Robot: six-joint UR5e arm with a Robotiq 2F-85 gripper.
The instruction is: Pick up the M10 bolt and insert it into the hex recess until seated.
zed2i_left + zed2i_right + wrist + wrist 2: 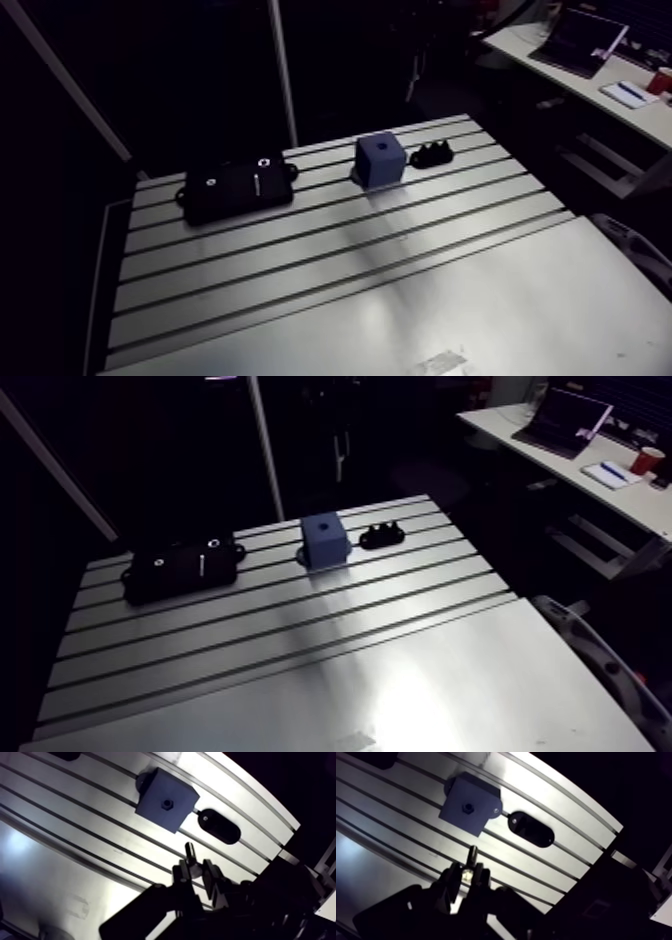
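Bolt (pixel 190 852), dark and slender, juts from the end effector (pixel 196 872), which grips it tight.

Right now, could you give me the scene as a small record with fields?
tool: shut on the bolt, above the table
bolt: sticks out ahead of the tool, not yet inserted
blue block: ahead of the bolt, hex recess in its top face
others: black oval holder beside the block; black flat box farther off
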